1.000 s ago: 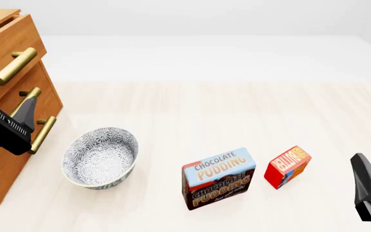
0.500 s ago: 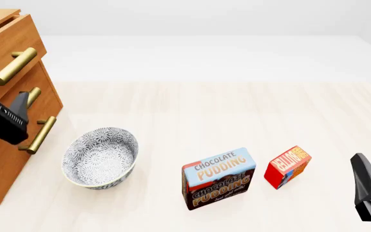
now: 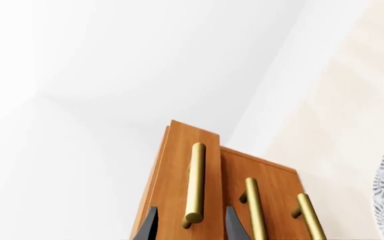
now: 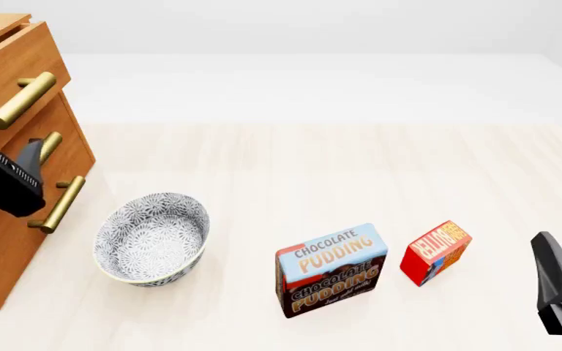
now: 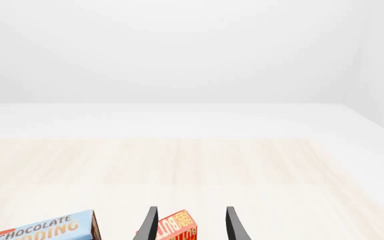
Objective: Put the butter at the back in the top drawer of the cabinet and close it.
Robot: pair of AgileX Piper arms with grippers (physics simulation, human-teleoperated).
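The butter [image 4: 435,252] is a small red box standing on the table at the front right; it also shows in the right wrist view [image 5: 177,227]. My right gripper [image 4: 555,281] is open, just right of and nearer than the butter, not touching it. The wooden cabinet [image 4: 3,248] stands at the left. Its top drawer [image 4: 17,62] sits slightly proud of the two lower ones. My left gripper [image 4: 5,128] is open, its fingers on either side of the top drawer's brass handle [image 3: 195,185], with nothing gripped.
A blue-and-brown chocolate pudding box [image 4: 332,269] stands just left of the butter. A patterned bowl [image 4: 152,238] sits between it and the cabinet. The two lower drawer handles [image 3: 255,210] lie close to my left fingers.
My left gripper moved left and slightly up toward the top drawer's handle, then held still. The right arm, butter, box and bowl have not moved.
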